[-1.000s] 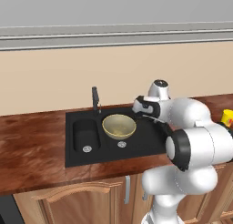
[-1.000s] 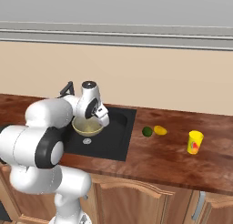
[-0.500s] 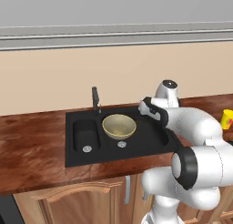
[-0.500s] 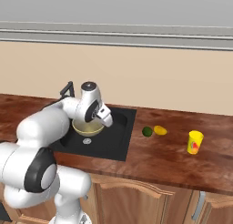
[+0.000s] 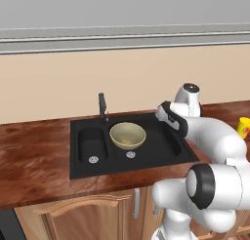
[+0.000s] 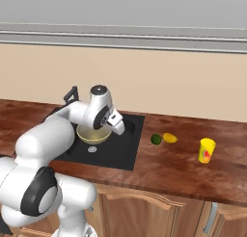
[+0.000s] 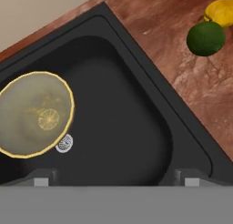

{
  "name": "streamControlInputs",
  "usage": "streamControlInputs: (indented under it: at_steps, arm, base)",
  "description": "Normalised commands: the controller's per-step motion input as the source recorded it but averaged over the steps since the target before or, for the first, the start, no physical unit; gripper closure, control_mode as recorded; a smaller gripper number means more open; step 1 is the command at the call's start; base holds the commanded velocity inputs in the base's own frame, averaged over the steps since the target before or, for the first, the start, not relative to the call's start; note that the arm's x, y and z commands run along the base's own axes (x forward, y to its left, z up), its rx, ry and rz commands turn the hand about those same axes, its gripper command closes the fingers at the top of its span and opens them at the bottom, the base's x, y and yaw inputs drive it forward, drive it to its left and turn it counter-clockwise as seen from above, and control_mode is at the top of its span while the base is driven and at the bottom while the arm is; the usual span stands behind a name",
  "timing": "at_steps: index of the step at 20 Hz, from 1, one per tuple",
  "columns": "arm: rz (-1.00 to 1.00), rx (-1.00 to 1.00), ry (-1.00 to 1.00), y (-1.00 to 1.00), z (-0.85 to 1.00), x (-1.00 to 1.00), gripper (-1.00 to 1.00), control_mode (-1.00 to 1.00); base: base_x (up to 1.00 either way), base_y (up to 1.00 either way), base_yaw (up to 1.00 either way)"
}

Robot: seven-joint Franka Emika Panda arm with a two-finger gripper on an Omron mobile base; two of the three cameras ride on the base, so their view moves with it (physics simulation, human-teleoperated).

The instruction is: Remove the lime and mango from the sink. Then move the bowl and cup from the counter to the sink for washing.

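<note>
The olive-tan bowl sits upright in the large basin of the black sink, beside the round drain. My gripper hovers over the right part of that basin, open, with nothing between its fingertips. On the counter to the right of the sink, the dark green lime and the yellow-orange mango lie side by side. Farther right stands the yellow cup.
A dark faucet rises at the sink's back edge. The small basin lies to the left of the bowl. A beige wall backs the counter, and light wooden cabinets sit below it.
My hand has drifted right, away from the bowl toward the sink's right side, and the elbow has swung. The bowl, fruits and cup have not moved.
</note>
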Motion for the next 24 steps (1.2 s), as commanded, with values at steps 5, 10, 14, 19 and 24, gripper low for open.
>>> streamControlInputs:
  at_steps: [5, 10, 14, 19, 24]
  arm:
    - [0.0, -0.02, 0.03, -0.25, 0.09, 0.0, -1.0, -1.0]
    - [0.0, -0.02, 0.0, -0.25, 0.09, 0.0, -1.0, -1.0]
    - [0.01, -0.01, 0.0, -0.26, 0.08, 0.0, -1.0, -1.0]
    - [0.02, 0.0, 0.02, -0.25, 0.09, 0.0, -1.0, -1.0]
    - [0.02, 0.0, 0.04, -0.29, 0.09, 0.0, -1.0, -1.0]
  base:
    - [0.0, 0.0, 0.0]
    - [0.0, 0.0, 0.0]
    - [0.0, 0.0, 0.0]
    - [0.0, 0.0, 0.0]
    - [0.0, 0.0, 0.0]
